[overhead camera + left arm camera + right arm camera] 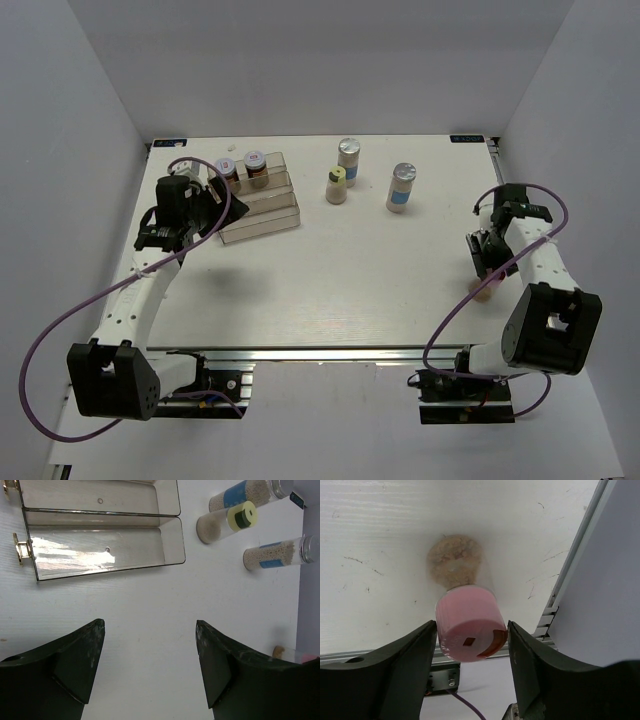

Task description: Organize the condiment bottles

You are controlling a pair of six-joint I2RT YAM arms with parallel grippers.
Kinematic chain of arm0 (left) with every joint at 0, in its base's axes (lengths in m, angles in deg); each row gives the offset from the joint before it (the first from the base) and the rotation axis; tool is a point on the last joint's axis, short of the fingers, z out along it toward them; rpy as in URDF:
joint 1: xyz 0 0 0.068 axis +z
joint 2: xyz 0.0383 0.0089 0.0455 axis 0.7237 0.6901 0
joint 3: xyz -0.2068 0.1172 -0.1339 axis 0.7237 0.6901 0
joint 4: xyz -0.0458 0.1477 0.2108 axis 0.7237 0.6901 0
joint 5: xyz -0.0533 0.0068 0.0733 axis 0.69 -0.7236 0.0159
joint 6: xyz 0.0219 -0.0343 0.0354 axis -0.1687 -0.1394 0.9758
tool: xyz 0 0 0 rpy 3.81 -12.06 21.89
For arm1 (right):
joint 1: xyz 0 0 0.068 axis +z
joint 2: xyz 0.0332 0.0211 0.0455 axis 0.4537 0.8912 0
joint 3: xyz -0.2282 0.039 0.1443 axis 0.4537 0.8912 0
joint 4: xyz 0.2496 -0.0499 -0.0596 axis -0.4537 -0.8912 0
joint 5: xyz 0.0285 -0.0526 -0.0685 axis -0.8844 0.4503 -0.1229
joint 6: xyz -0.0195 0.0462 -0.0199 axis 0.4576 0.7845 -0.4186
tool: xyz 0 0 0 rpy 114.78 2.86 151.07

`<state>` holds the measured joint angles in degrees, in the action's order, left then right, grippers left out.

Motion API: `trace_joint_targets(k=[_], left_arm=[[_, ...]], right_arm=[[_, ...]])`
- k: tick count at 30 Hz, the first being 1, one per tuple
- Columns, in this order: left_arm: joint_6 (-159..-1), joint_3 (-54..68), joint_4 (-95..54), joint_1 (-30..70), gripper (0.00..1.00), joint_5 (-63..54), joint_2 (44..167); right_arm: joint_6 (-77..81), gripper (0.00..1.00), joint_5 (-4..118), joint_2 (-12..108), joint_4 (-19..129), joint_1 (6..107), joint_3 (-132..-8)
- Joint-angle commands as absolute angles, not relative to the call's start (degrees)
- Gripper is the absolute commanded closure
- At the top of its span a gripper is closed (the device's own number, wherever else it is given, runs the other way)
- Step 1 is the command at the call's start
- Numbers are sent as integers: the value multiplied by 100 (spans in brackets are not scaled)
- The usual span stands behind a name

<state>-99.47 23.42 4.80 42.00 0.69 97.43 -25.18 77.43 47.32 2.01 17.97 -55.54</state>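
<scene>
Right gripper closing on pink-lidded jar, pointing down | left gripper wide

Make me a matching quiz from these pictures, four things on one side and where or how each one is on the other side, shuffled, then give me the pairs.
Things:
1. pink-lidded jar
2. white-lidded jars
3. yellow-lidded jar
4. left gripper

Place or state:
A. open, over bare table
B. on the clear rack
C. between the right gripper's fingers
D. standing on the table near the silver-capped jars

Pairs: 1-C, 2-B, 3-D, 4-A
</scene>
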Motion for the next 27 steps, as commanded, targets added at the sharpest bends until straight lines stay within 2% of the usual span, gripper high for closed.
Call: trace_joint_targets(k=[1,3,6,8,10,11,13,14,17,20,21,24,27], left_arm=[[-10019,2386,379,4179,17,84,9595],[-10063,2404,353,4188,17,84,9595],[-10072,2369,361,4188,17,93,9630],[-10064,2334,379,4179,17,93,9656],[-10055,2281,423,4179,17,93,9657],[-10055,2272,423,4188,17,84,9674],[-10063,2246,423,4179,17,101,9665],[-10072,2246,423,4188,17,101,9674],[-10046,2176,467,4188,17,75,9683],[-9993,2018,625,4179,17,-65,9674],[-9993,1974,660,4179,17,-100,9665],[-9984,1833,774,4179,17,-320,9543],[-9993,1736,959,4188,17,-670,9411]], right_arm=[[-2607,37,7630,4756,286,1679,-5539],[-2634,39,7499,4817,277,1652,-5513],[-2660,49,7314,4852,277,1635,-5521],[-2704,59,7104,4870,242,1626,-5591],[-2800,75,6780,4879,155,1626,-5732],[-2870,85,6177,4879,-37,1626,-5828],[-3256,100,5384,4905,-258,1626,-6223],[-3440,100,4614,4922,-416,1643,-6477],[-3916,100,3740,4914,-373,1923,-6733],[-4206,100,3596,5010,-154,2714,-7006],[-4216,100,3613,5045,55,3290,-7076],[-3918,100,3675,5370,487,3935,-7480],[-3566,100,3675,6134,716,4612,-8533]])
